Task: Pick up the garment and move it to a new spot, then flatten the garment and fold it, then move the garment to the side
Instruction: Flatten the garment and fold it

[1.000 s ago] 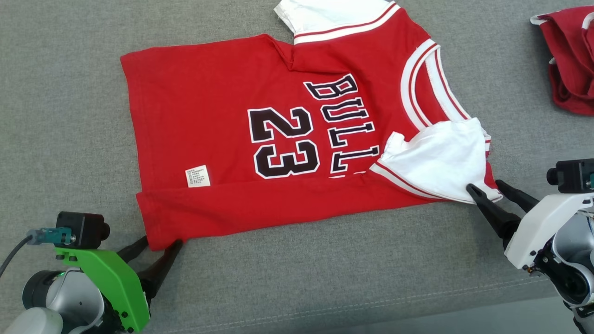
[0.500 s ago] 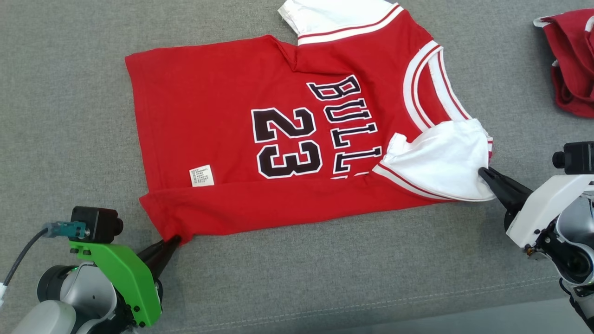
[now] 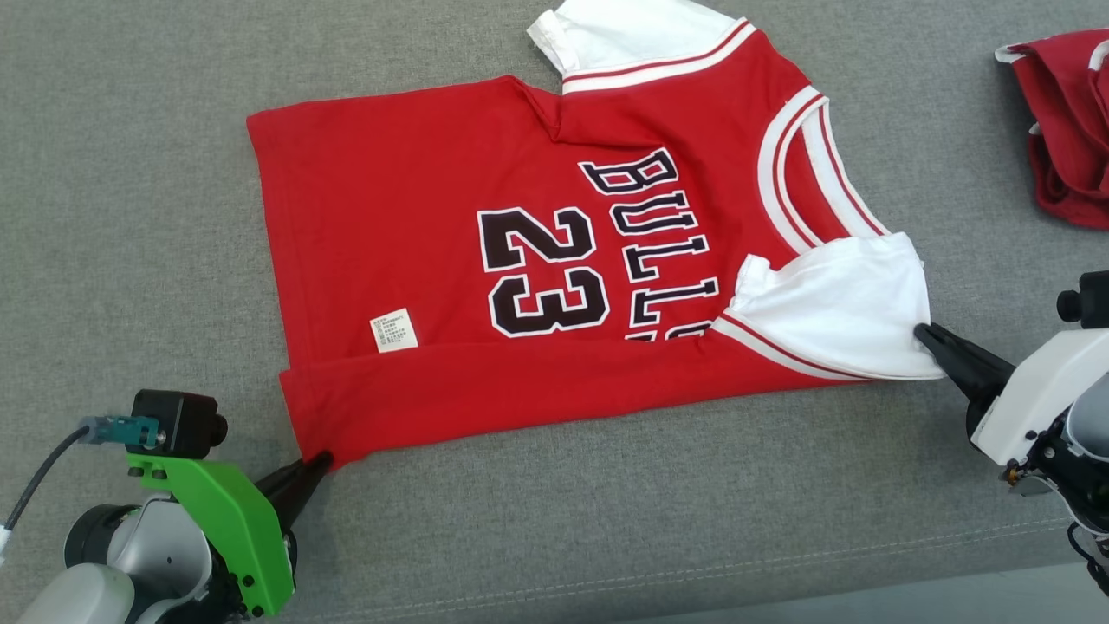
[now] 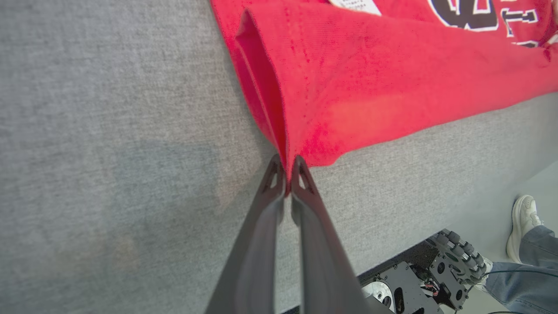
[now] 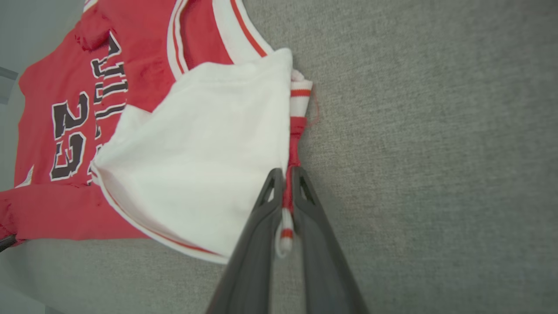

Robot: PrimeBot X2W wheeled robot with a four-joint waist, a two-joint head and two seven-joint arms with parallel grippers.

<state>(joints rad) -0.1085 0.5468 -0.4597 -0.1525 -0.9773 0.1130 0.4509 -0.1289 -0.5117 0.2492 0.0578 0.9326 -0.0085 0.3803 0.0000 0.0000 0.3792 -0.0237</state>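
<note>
The garment [image 3: 416,225] is a red jersey with white sleeves and "BULLS 23" in black, lying on the grey cloth surface with its near edge folded over. My left gripper [image 3: 322,458] is shut on the jersey's near-left hem corner [image 4: 301,148], the two dark fingers [image 4: 270,205] pinching the red cloth. At the right, my right gripper [image 3: 924,330] is shut on the edge of the white sleeve [image 3: 845,316]. The right wrist view shows striped trim [image 5: 287,205] clamped between its fingers.
A second red garment [image 3: 1066,130] lies bunched at the far right of the grey surface [image 3: 130,217]. The surface's front edge [image 3: 606,581] runs along the bottom. Beyond it, a person's shoe [image 4: 521,222] and the robot's wheeled base [image 4: 440,270] show in the left wrist view.
Both grippers went from open to shut on the jersey, the left on the hem corner, the right on the sleeve edge. The whole picture has shifted slightly, so the camera moved.
</note>
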